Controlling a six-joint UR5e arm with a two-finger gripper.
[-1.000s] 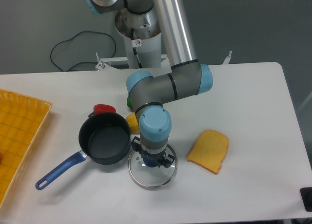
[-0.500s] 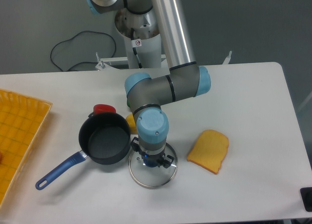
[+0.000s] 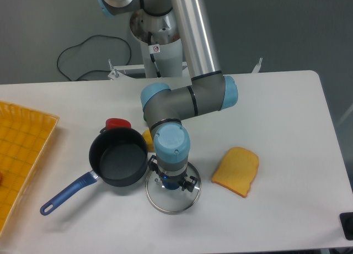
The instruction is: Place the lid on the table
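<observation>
The round glass lid (image 3: 175, 203) with a silver rim lies flat on the white table (image 3: 287, 127), just right of the dark saucepan. My gripper (image 3: 170, 183) points straight down over the lid's centre, where a bit of the dark blue knob shows. The wrist hides the fingertips, so I cannot tell whether they hold the knob.
The dark saucepan (image 3: 117, 157) with a blue handle (image 3: 66, 194) stands left of the lid, almost touching it. A red object (image 3: 117, 123) and a yellow object (image 3: 148, 136) lie behind the pan. An orange toast-shaped piece (image 3: 236, 170) lies to the right. A yellow gridded tray (image 3: 19, 154) is at the far left.
The wrist has hardly moved over the lid. The lid has stayed in the same place on the table.
</observation>
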